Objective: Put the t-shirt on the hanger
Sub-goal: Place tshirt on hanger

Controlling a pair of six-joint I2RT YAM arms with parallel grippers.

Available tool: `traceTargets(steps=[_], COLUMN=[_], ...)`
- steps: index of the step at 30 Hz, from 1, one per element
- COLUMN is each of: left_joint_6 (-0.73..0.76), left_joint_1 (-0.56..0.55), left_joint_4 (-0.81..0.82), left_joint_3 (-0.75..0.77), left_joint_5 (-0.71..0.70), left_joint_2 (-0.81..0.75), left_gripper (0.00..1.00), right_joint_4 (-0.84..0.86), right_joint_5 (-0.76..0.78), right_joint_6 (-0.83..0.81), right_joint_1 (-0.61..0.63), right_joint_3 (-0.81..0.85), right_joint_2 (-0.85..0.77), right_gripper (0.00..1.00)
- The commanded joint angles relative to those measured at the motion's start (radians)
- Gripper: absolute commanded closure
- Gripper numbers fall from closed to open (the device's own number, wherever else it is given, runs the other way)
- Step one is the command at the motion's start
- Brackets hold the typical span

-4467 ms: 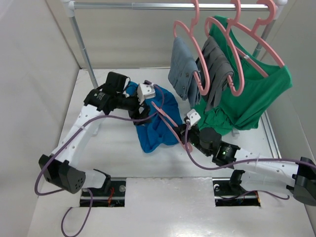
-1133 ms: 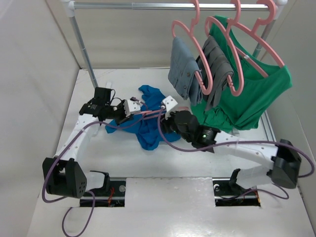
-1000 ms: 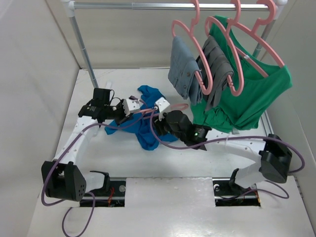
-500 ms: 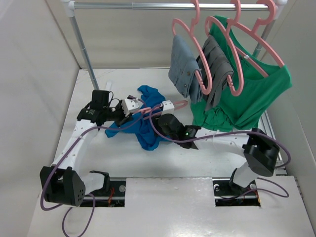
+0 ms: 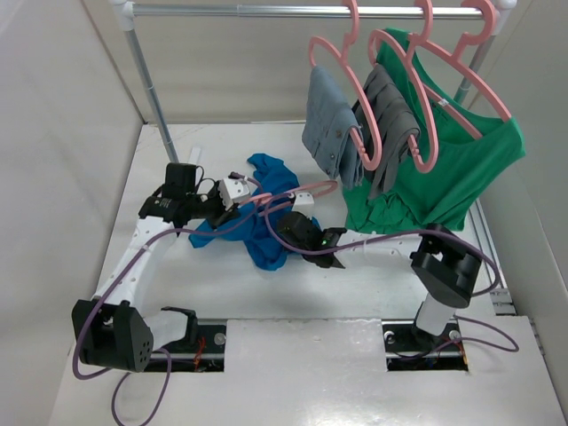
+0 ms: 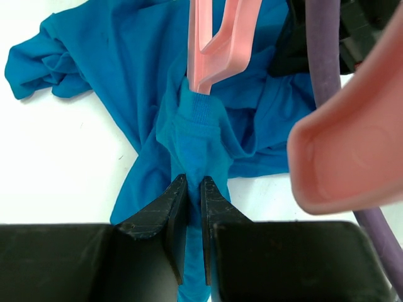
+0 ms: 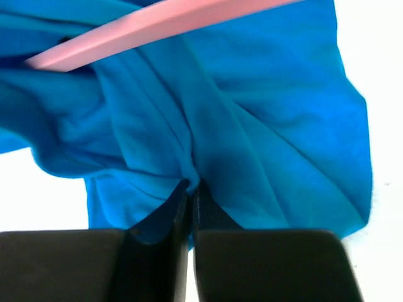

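Observation:
The blue t-shirt lies crumpled mid-table, with the pink hanger resting across it. In the left wrist view one hanger arm pokes into the ribbed collar of the t-shirt. My left gripper is shut on that collar band just below the arm. From above, the left gripper sits at the shirt's left side. My right gripper is shut on a small pinch of the t-shirt, with the hanger crossing above. From above, the right gripper lies low on the shirt's right part.
A metal rail spans the back, its post at the left. Pink hangers on it carry grey garments and a green shirt that droops to the table at the right. White walls close in the sides. Purple cables trail along both arms.
My right gripper has slid left across the shirt and shut on a fold of blue fabric. The left gripper has moved down and closed on the collar.

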Motion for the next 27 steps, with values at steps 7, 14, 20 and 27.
traceTargets(steps=[7,14,20,27], left_joint_6=[0.118,0.448,0.556,0.659], left_joint_1=[0.023,0.023,0.023,0.023], left_joint_4=[-0.103,-0.333,-0.384,-0.478], left_joint_3=[-0.004,-0.004,-0.013,0.010], left_joint_5=[-0.005,0.032,-0.017,-0.046], left_joint_2=[-0.040,-0.029,-0.009,0.009], left_gripper=[1.00,1.00,1.00,1.00], right_joint_4=[0.004,-0.080,-0.195,-0.276], right_joint_5=[0.056,0.139,0.198,0.232], right_joint_6=[0.128,0.246,0.298,0.309], right_joint_1=[-0.055,-0.106,-0.138,-0.211], right_joint_3=[-0.164,-0.402,-0.463,-0.538], right_joint_2=[-0.143,-0.405,-0.565,-0.703], right_gripper=[1.00,1.00,1.00,1.00])
